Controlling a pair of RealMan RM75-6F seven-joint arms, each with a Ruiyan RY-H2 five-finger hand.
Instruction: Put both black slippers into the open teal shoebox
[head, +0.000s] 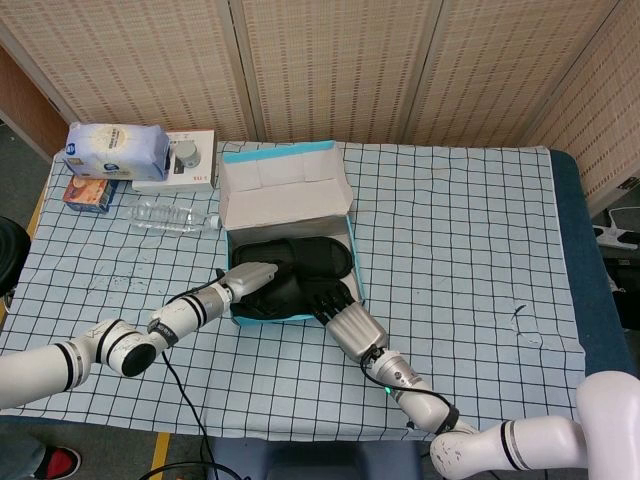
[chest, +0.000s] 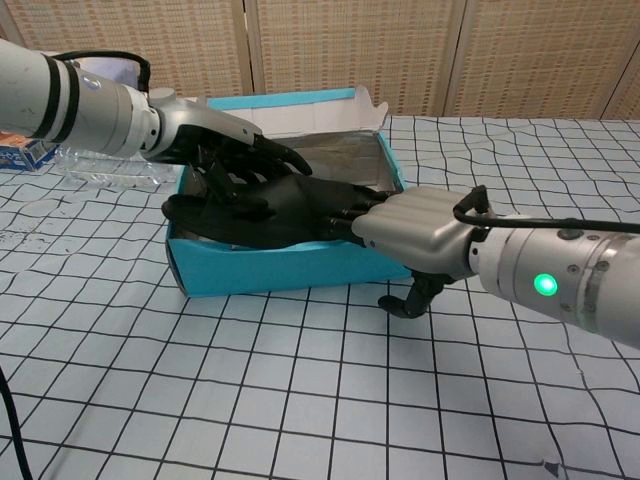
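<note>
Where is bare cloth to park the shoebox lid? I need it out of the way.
Free: the checked cloth right of the teal shoebox out to the table's right edge, and the front left corner. Crowded: the far left by the water bottle, tissue pack and white box.
</note>
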